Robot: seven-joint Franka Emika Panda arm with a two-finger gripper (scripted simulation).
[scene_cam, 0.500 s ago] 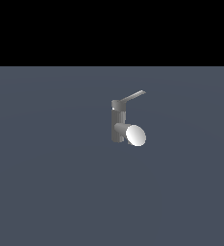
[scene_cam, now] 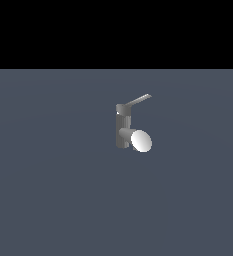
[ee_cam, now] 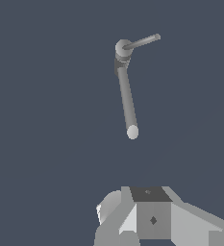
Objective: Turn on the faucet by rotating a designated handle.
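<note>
Gripper [ee_cam: 147, 211] shows only its body in the wrist view, well apart from the faucet [scene_cam: 123, 127]; finger state I cannot tell. Faucet stands mid-floor. Handle [scene_cam: 138, 100] untouched: approach and rotation remain.

Seen from above, the grey faucet [ee_cam: 124, 57] stands on a dark blue-grey surface [ee_cam: 46, 120], its long spout [ee_cam: 128, 103] ending in a pale tip, while the thin handle [ee_cam: 142, 41] juts sideways from its top. Pale robot parts [ee_cam: 152, 218] sit well apart.
</note>
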